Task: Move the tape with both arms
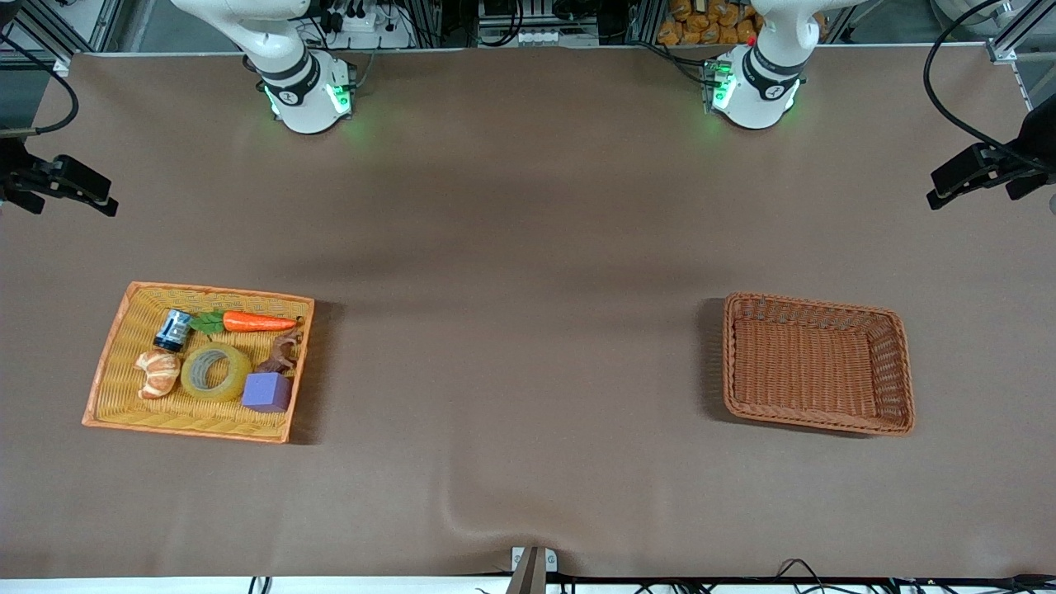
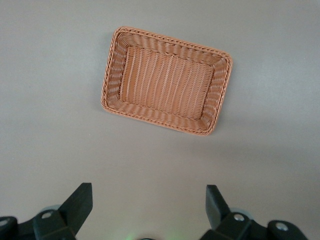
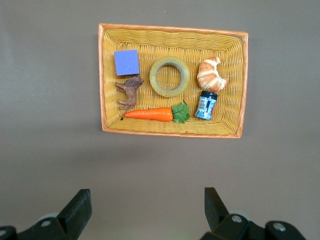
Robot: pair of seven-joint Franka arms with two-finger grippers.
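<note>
Both my left gripper and right gripper hang wide open, empty; grabbing the tape risks snagging the neighbouring croissant or purple block.

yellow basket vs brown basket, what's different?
The yellow basket has an orange rim; the brown basket is reddish-brown throughout. The yellow basket holds the tape and other items; the brown basket holds nothing. The yellow sits toward the right arm's end, the brown toward the left arm's. Both are rectangular wicker trays.

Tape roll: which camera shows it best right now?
The right wrist view: the tape lies flat, ring and core unobstructed, in the yellow basket. The front view shows it smaller. The left wrist view misses it.
</note>
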